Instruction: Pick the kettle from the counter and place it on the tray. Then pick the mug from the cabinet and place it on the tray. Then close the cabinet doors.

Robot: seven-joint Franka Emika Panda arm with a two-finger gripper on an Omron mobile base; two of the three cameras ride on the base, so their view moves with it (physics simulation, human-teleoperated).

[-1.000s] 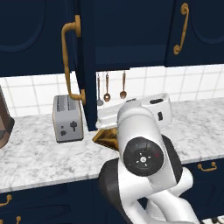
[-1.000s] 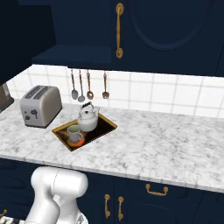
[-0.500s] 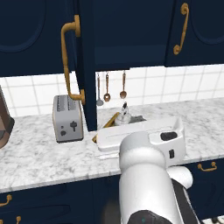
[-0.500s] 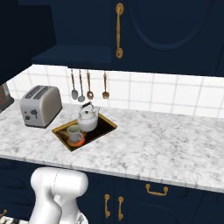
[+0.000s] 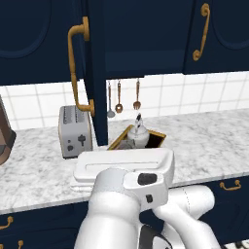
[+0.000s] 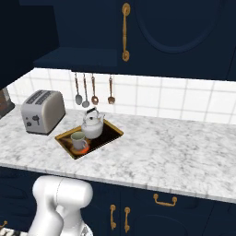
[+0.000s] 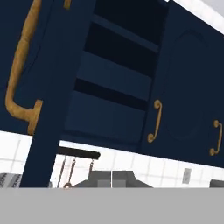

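Note:
The kettle [image 6: 93,125] and the mug [image 6: 79,140] both stand on the tray [image 6: 113,133], which lies on the counter [image 6: 175,156] below the cabinet [image 7: 113,74]. From the left, the kettle [image 5: 138,135] shows just past the open cabinet door [image 5: 96,73]. That left door [image 7: 48,87] stands swung out with its brass handle towards me, and the right door [image 7: 183,87] is closed. The shelves inside hold nothing. My gripper [image 7: 111,180] is shut on nothing and points up at the cabinet opening, well short of it.
A silver toaster [image 5: 75,131] stands on the counter left of the tray. Utensils [image 6: 93,90] hang on the tiled wall behind it. Another closed wall door [image 5: 219,34] lies further right. My own arm [image 5: 126,194] blocks the counter's front edge in the left base view.
My arm has swung: the hand moved left and lower across the front of the left base view. Kettle, mug, tray and doors have not moved.

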